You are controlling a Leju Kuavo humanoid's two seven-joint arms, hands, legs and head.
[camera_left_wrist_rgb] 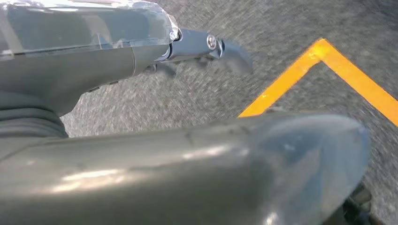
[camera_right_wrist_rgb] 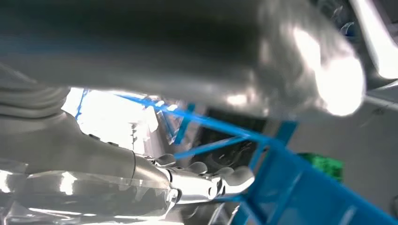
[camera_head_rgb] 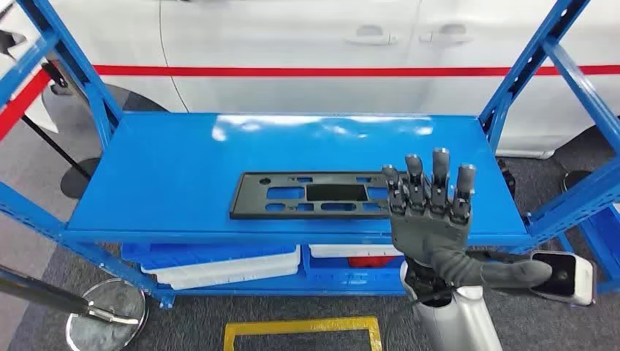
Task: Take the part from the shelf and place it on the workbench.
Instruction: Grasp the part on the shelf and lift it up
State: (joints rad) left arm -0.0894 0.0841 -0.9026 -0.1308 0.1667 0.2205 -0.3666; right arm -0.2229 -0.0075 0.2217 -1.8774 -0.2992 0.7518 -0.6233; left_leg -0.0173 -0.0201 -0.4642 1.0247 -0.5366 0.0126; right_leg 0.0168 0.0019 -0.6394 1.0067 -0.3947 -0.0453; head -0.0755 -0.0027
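Head view shows the right hand [camera_head_rgb: 431,223] raised in front of the shelf [camera_head_rgb: 168,175], its fingers [camera_head_rgb: 440,175] straight, spread and holding nothing. Just beyond them, the flat black part [camera_head_rgb: 311,194] lies on the blue shelf, near its front edge. Left wrist view has the left hand [camera_left_wrist_rgb: 187,164] over grey floor [camera_left_wrist_rgb: 281,28]; I cannot tell its fingers' state.

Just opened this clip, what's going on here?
A humanoid robot faces a blue shelf with a flat black part lying on its top level. The right hand is raised in front of the part's near right end, fingers spread and straight, holding nothing. The left hand hangs over grey floor with yellow tape. The part is not yet picked up.
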